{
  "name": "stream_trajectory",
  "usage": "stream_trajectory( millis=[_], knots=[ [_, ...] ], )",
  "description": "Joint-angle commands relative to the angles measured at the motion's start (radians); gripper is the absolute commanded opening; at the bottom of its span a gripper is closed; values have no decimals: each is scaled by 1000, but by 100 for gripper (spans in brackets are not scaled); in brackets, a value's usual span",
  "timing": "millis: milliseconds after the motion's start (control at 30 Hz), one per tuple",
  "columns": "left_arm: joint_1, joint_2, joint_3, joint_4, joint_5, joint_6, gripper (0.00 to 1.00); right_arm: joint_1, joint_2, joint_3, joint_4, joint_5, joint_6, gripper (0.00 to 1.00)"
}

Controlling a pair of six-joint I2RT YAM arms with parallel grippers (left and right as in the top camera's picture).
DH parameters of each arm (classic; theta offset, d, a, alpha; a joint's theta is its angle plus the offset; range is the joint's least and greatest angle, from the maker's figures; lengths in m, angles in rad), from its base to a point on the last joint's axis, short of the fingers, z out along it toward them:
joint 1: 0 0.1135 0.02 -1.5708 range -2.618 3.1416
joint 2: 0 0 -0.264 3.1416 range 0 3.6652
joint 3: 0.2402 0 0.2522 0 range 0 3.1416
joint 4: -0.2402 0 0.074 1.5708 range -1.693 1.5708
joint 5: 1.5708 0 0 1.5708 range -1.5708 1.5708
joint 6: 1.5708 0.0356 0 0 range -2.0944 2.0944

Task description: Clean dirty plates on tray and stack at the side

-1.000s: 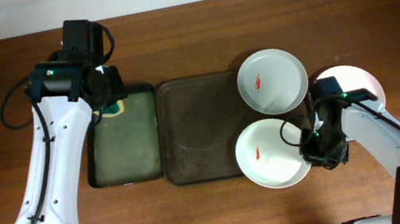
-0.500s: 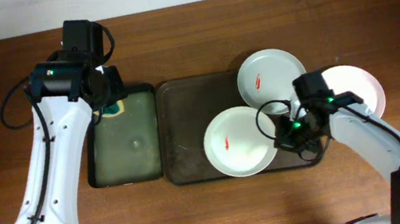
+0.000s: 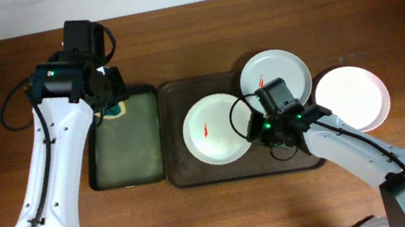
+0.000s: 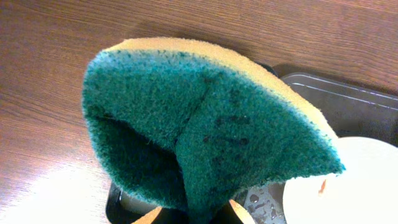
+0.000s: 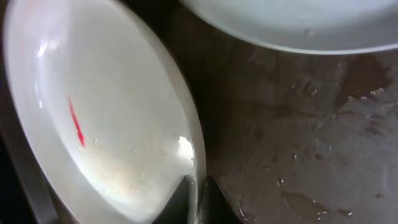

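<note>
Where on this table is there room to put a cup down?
Free: the table in front of both trays, and the green tray's floor. Crowded: the brown tray, with a smeared plate mid-tray, a second plate at its back right corner, a clean plate beside it.

Two white plates (image 3: 217, 130) bear red smears, the tray (image 3: 204, 174) is dark brown, the cloth (image 4: 205, 130) green with a yellow edge.

The right gripper (image 3: 256, 128), pinching the rim of the lower plate (image 3: 217, 129), has dragged it from the lower-right edge of the tray (image 3: 187, 173) leftward to mid-frame, leaving the far-right plate (image 3: 351, 98) in fuller view.
</note>
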Motion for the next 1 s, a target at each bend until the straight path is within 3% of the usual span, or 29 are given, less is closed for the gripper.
stream_trajectory(
  millis=[0,67,267,367,433,600,867,967],
  knots=[
    [0,2,-1,3,3,20,0,3,4,1,10,34,-53,56],
    [0,2,-1,11,3,20,0,-20,3,25,12,19,-212,59],
    [0,2,-1,29,3,58,0,-130,3,225,-237,-60,-362,61],
    [0,2,-1,40,3,58,0,-135,3,253,-248,-59,-383,49],
    [0,2,-1,41,3,58,0,-128,16,249,-254,-60,-382,35],
    [0,2,-1,40,3,58,0,-84,89,226,-247,-42,-338,28],
    [0,2,-1,34,3,58,0,-61,246,225,-200,-36,-336,25],
    [0,2,-1,34,3,58,0,-61,251,225,-189,-37,-336,11]
  ],
)
